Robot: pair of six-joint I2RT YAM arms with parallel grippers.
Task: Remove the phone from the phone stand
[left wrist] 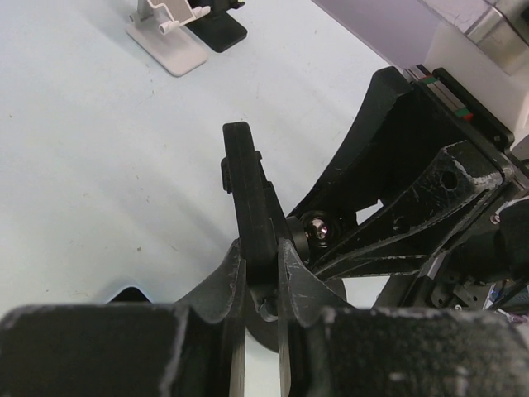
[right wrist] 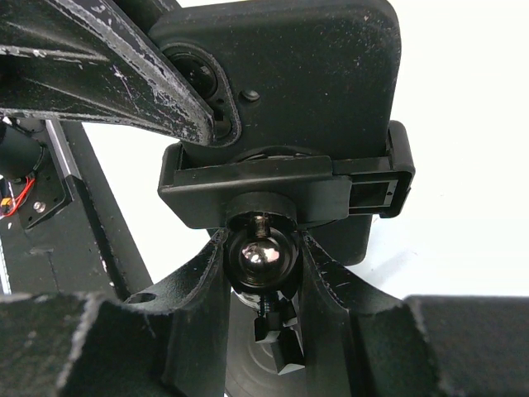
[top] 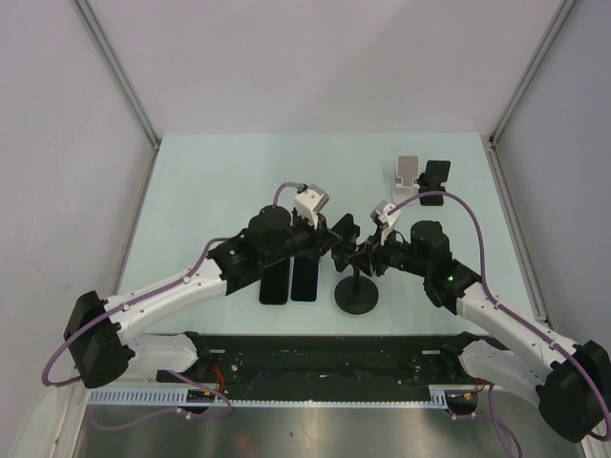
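The left tool is pressed together on the phone, pinching the thin black slab edge-on between its two scuffed fingers. The phone sits in the phone stand, whose black clamp bar crosses the phone's back just ahead of the right tool. That right tool is closed on the stand's shiny ball joint, one finger against each side of it, directly under the clamp. From the right wrist, the phone's dark cased back fills the space above the right tool, and one finger of the left tool lies against the phone's upper left.

From the left wrist, the ball joint shows just right of the pinched phone, with the right tool's fingers reaching in from the far right.

From above, the two tools meet nose to nose over the pale green worktop: left tool, right tool, the phone between them. The stand's round black base rests on the worktop below the two tools. A flat black slab and another black slab lie side by side under the left arm. Well beyond the right tool stand a white stand and a small black stand, just beside each other.
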